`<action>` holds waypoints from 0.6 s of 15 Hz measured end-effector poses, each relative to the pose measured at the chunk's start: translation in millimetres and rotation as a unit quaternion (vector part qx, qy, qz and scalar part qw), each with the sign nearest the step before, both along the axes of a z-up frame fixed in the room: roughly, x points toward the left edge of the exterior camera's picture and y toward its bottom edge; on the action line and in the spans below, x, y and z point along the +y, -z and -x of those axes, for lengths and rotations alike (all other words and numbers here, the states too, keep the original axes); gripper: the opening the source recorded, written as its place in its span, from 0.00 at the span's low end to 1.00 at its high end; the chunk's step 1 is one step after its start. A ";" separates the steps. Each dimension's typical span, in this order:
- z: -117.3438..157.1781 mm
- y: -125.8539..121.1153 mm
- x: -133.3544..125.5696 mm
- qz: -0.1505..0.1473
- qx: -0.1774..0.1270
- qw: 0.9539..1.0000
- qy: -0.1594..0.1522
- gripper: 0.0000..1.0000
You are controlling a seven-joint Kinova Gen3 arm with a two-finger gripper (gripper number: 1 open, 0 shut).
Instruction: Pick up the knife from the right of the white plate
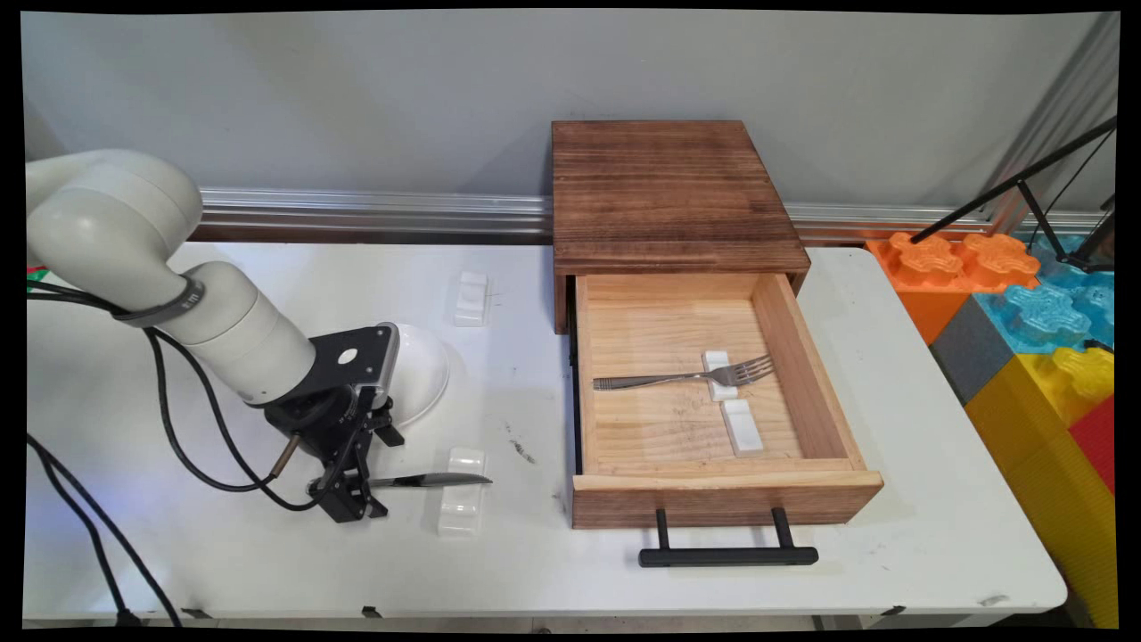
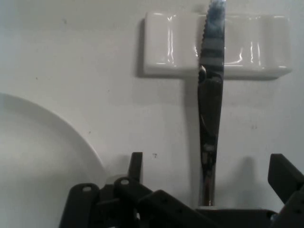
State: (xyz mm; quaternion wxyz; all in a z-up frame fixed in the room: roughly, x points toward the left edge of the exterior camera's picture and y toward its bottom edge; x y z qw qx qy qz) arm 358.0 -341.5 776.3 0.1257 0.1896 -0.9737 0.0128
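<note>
Knife [image 1: 428, 480] lies at lower left of centre in the main view, handle end between the fingers of the gripper [image 1: 349, 499], blade running right across a white ceramic rest [image 1: 463, 504]. In the hand view the knife [image 2: 210, 109] rises from the bottom edge up the middle, its serrated tip lying over the rest [image 2: 171, 45]. One finger [image 2: 135, 166] stands left of the handle with a gap, the other shows at right, also apart from the handle; fingers spread, not pinching the metal.

Knife is polished steel, narrow, toothed along one edge. Rest is glossy white, oblong, with shallow hollows. A white plate [image 1: 423, 370] lies just above the gripper, partly hidden by the wrist; its curved rim [image 2: 71, 137] fills the hand view's lower left.

Arm enters from the left edge, elbow high, wrist bent down and right, gripper low at the table [image 1: 267, 553].

Right of centre: dark wooden box with its pale drawer [image 1: 713, 481] pulled out, a fork [image 1: 686, 377] lying across one of two rests inside
</note>
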 end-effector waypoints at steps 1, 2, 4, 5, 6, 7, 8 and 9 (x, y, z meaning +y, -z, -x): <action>0.4 0.9 0.2 0.000 0.000 1.000 0.000 1.00; 0.9 1.6 0.4 0.000 0.000 1.000 0.001 1.00; 1.7 2.7 0.4 0.000 0.000 1.000 0.002 1.00; 2.0 3.0 0.3 0.001 0.000 1.000 0.002 1.00; 2.2 3.4 0.4 0.001 0.000 1.000 0.003 1.00; 2.2 3.6 0.4 0.001 0.000 1.000 0.005 0.00; 2.3 3.7 0.4 0.001 0.000 1.000 0.006 0.00; 2.2 3.9 0.5 0.002 -0.001 1.000 0.007 0.00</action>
